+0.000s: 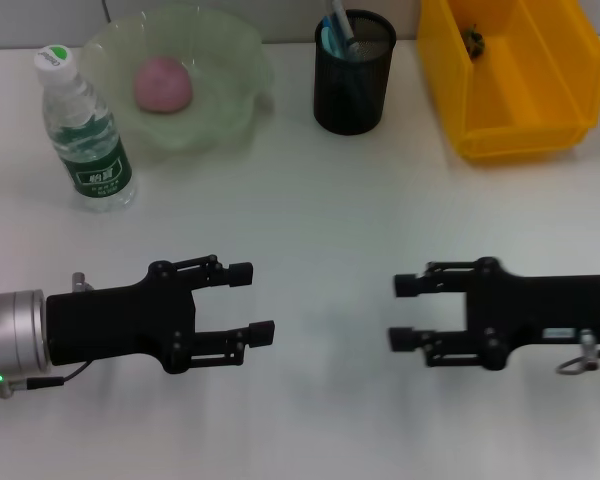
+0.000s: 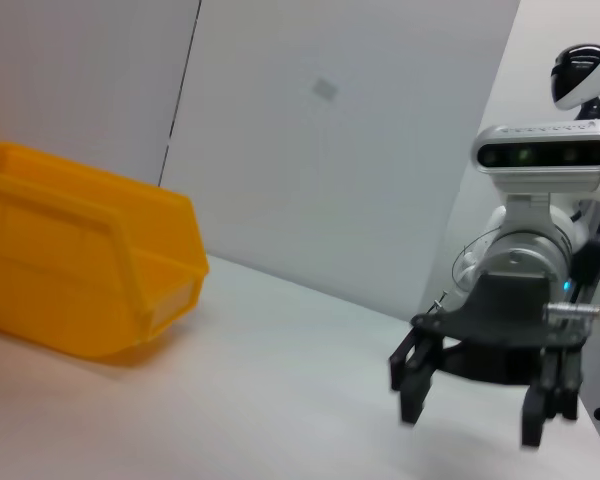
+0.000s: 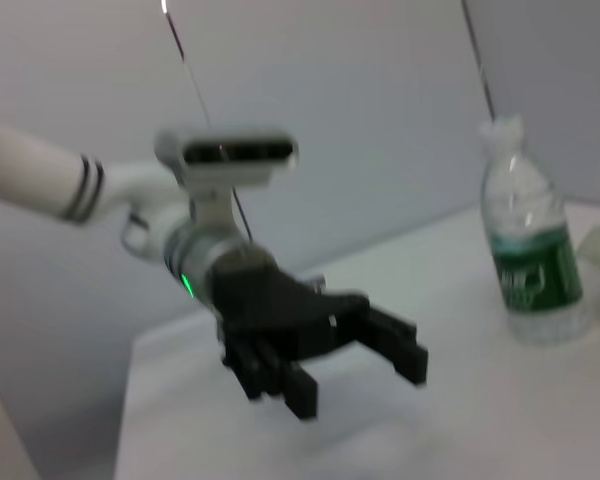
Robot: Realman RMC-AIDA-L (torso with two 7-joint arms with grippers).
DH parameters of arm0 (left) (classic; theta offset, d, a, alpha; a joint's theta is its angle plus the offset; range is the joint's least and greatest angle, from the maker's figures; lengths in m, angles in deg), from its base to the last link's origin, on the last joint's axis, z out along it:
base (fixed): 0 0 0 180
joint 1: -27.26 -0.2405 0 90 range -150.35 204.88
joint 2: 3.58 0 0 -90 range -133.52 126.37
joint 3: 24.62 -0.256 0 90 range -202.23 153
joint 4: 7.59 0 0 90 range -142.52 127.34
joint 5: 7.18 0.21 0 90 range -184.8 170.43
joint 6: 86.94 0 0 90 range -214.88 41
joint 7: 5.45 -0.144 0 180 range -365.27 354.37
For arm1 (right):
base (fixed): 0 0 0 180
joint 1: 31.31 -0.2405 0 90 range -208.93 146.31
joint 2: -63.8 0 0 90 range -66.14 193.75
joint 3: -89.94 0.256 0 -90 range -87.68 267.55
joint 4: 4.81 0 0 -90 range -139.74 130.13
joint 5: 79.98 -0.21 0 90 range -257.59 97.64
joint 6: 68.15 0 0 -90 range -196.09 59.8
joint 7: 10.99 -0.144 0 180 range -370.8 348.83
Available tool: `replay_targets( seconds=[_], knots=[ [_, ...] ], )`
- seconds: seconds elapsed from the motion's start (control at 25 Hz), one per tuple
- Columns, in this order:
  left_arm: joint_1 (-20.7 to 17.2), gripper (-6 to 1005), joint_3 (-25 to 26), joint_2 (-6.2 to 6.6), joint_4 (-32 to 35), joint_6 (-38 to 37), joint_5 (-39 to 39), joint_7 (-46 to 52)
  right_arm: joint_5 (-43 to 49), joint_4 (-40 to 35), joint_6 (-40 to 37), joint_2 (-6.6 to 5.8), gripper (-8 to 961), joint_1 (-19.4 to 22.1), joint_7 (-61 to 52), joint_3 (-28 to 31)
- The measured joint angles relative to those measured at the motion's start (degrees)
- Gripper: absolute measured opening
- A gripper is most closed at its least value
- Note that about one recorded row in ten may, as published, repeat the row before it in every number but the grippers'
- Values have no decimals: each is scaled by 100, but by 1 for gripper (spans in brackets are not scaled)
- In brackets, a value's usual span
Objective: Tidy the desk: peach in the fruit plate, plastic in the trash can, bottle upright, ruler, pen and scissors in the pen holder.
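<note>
On the white desk (image 1: 310,200), the water bottle (image 1: 83,130) stands upright near the far left corner, white cap on top and green label facing forward; the right wrist view shows it (image 3: 529,245) upright as well. Just beside it, toward the middle of the far edge, sits the pale green fruit plate (image 1: 225,60) with the pink peach (image 1: 163,84) lying in its hollow. Closer to the near edge on the left side, the left gripper (image 1: 252,302) hovers over bare desk, its fingers (image 1: 241,272) spread apart and holding nothing; the right wrist view confirms the fingers (image 3: 395,340) parted and empty. At the middle of the far edge stands the black mesh pen holder (image 1: 354,85), upright, with a blue item and a light-coloured item protruding from its mouth; which tools these are cannot be told. On the right side near the near edge, the right gripper (image 1: 401,312) faces the left gripper, well apart from it, fingers (image 1: 408,285) likewise open and empty, as the left wrist view also shows (image 2: 470,405). At the far right corner rests the yellow bin (image 1: 540,130), serving as trash can, with a small dark object lying against its left wall; the object is too small to identify.
</note>
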Motion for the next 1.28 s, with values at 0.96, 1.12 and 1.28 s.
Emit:
replay_targets(
  seconds=[0.96,1.12,1.28],
  knots=[
    [49,783,-52,66,56,-38,289,113,166,-371,-199,166,817,-52,98,45],
    [24,783,-76,66,56,-44,290,113,166,-371,-200,165,817,-52,115,45],
    [22,783,-88,66,55,-46,289,113,166,-370,-200,165,817,-52,127,44]
  ],
)
